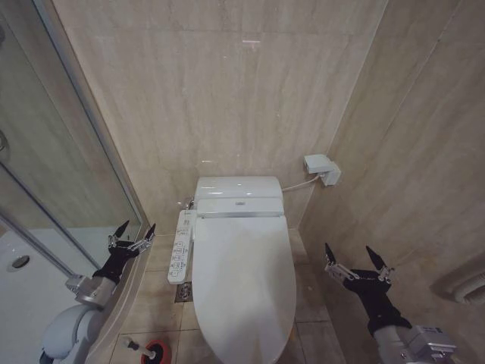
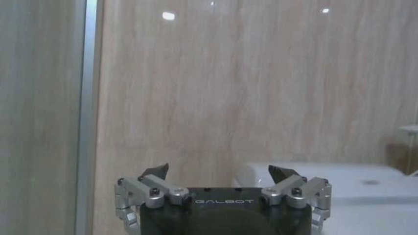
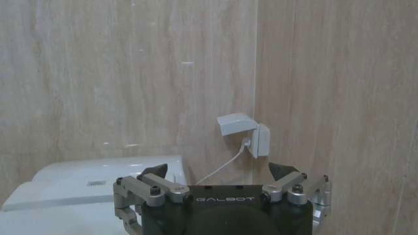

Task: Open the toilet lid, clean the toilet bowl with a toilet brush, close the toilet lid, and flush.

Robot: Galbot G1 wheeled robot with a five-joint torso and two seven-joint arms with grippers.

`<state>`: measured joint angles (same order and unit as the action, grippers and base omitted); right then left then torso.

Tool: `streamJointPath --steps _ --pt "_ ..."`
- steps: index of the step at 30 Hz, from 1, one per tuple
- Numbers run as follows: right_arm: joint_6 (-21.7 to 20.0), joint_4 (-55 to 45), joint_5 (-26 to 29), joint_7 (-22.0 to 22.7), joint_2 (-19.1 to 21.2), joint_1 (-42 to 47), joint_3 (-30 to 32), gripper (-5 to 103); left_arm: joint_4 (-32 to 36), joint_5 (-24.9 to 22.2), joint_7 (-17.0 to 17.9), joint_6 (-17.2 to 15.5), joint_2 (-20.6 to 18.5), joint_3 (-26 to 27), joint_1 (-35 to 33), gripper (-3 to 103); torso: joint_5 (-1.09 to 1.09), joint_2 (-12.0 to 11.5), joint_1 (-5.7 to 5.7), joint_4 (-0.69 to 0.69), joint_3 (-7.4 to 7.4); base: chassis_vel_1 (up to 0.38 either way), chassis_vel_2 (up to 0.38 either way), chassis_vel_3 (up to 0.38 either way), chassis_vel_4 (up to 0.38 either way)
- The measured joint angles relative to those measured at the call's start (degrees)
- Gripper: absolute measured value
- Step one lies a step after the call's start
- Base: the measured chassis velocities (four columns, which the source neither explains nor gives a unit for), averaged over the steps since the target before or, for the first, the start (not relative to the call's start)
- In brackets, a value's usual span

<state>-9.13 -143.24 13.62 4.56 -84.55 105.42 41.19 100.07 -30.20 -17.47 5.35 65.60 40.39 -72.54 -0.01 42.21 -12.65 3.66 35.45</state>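
Observation:
The toilet lid (image 1: 242, 280) is a glossy white oval and lies flat, hiding the toilet bowl beneath it. A narrow white button panel (image 1: 180, 246) runs along the toilet's left side. On the floor at the lower left, the toilet brush (image 1: 136, 346) stands in its small red cup (image 1: 157, 352), its handle leaning left. My left gripper (image 1: 135, 230) hangs open beside the button panel, left of the toilet, holding nothing. My right gripper (image 1: 355, 255) is open and holds nothing, right of the lid near the side wall. Both wrist views look over open fingers (image 2: 156, 172) (image 3: 155, 170) toward the back wall.
A glass shower door (image 1: 68, 152) and a white shower tray (image 1: 23, 280) bound the left side. Beige tiled walls close in behind and at the right. A white wall socket (image 1: 322, 168) with a cable sits to the right of the toilet's white rear housing (image 1: 239, 196). A floor drain (image 1: 183, 292) lies beside the toilet.

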Motion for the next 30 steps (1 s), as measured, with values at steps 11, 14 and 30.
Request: streamJointPath --steps 11,14,30 --pt "0.0 0.0 0.0 0.0 0.0 0.0 0.0 100 -6.4 -0.6 -2.4 1.1 -2.9 -1.7 4.9 100 0.01 0.0 0.00 0.00 0.00 0.000 0.000 0.000 0.000" --pt "0.0 0.0 0.0 0.0 0.0 0.0 0.0 100 -7.6 -0.8 -2.9 1.3 -3.5 -2.0 6.1 100 0.00 0.0 0.00 0.00 0.00 0.000 0.000 0.000 0.000" --pt "0.0 0.0 0.0 0.0 0.0 0.0 0.0 100 -22.4 -2.4 -6.9 3.1 -5.7 -10.7 21.5 100 0.01 0.0 0.00 0.00 0.00 0.000 0.000 0.000 0.000"
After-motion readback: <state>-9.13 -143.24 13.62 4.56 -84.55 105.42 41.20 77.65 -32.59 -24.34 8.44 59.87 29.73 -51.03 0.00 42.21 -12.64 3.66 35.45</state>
